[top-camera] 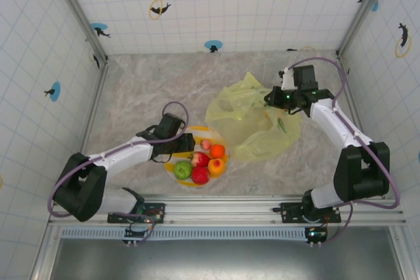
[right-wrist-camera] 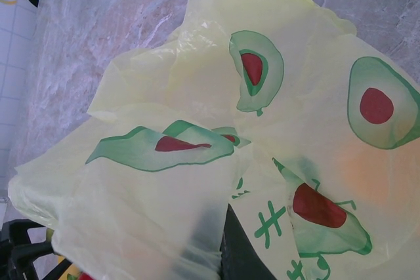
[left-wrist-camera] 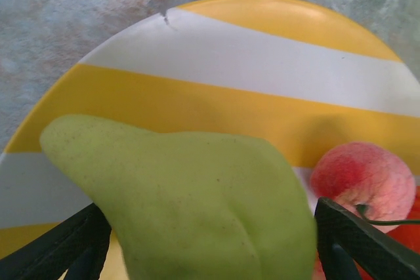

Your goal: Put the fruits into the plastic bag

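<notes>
A green pear-shaped fruit [left-wrist-camera: 197,195] fills the span between the black fingers [left-wrist-camera: 59,247] of my left gripper [left-wrist-camera: 210,214], which is shut on its two sides over the plate. In the top view that gripper [top-camera: 180,142] hovers at the plate's left part. Several fruits lie on the plate: a green apple [top-camera: 183,170], two red ones [top-camera: 200,176], a peach [top-camera: 200,159] [left-wrist-camera: 367,175] and two orange ones [top-camera: 217,151]. The yellow-green plastic bag [top-camera: 252,119] [right-wrist-camera: 197,129] lies crumpled to the right. My right gripper [top-camera: 279,100] [right-wrist-camera: 223,240] is shut on its upper edge.
The yellow-and-white striped plate [top-camera: 172,170] [left-wrist-camera: 230,50] sits near the table's front edge, between the two arms. Tiled walls enclose the marble table on three sides. Bare tabletop lies behind the plate and left of the bag.
</notes>
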Controlling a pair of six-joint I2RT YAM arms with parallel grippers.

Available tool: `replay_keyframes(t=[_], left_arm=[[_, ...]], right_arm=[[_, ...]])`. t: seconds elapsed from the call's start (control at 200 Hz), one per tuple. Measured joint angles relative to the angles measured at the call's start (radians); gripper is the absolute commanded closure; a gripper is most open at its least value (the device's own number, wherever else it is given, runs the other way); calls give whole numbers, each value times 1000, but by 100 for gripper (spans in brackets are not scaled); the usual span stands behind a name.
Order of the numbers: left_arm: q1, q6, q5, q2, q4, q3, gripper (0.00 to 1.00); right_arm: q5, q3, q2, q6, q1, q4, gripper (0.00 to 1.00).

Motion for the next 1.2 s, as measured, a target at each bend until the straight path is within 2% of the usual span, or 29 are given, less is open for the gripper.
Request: replay_keyframes(t=[0.32, 0.811, 0.911, 1.051, 1.201], left_arm=[[-3, 4, -3, 88, 16, 55, 17], [-20, 30, -64, 120, 14, 83, 37], [-20, 30, -84, 97, 16, 80, 40], [-29, 47, -102, -21, 42, 77, 42], [-100, 103, -64, -95, 135, 98, 45]], right_arm=[[-6, 0, 0, 2, 0, 6, 94], [-7, 0, 0, 3, -6, 6, 94], [-10, 0, 0, 2, -6, 6, 94], [-11, 0, 0, 2, -6, 6, 94], [-16, 0, 0, 3, -6, 6, 94]])
